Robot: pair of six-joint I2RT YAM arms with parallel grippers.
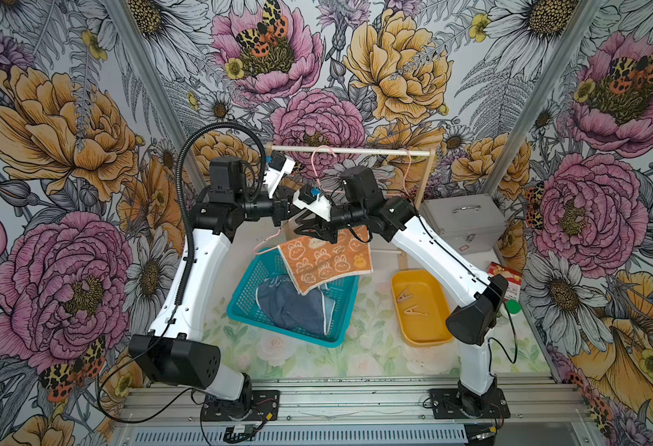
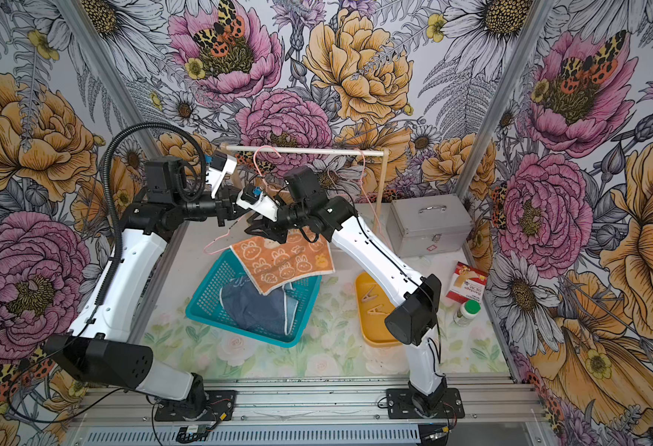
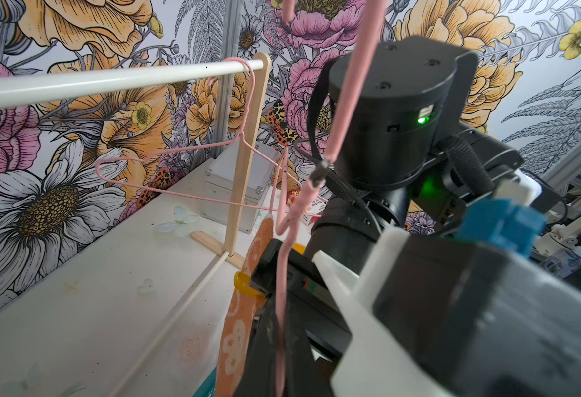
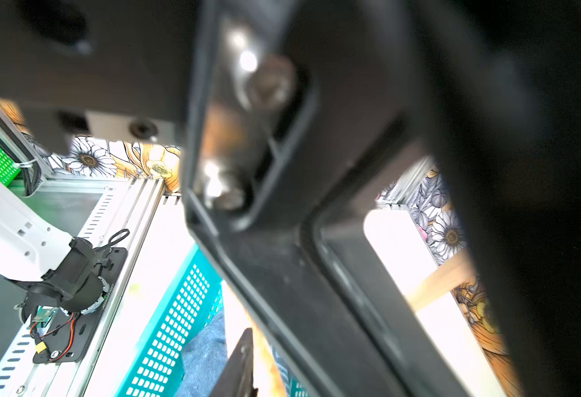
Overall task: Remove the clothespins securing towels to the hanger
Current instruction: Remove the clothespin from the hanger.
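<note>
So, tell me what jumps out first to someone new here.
The loud floral wallpaper covers every wall. At centre, an orange bunny towel hangs from a pink hanger above a teal basket that holds a blue towel. To its right, a yellow tray holds two wooden clothespins.

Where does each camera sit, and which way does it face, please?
Top view: overhead in front, looking down at left arm, right arm, orange towel, teal basket.
Top view: beside it, same direction; same arms, yellow tray.
Left wrist: faces the pink hanger, rail and right arm.
Right wrist: looks down past its own blurred body toward the basket.
Shared: basket, top and right wrist.
</note>
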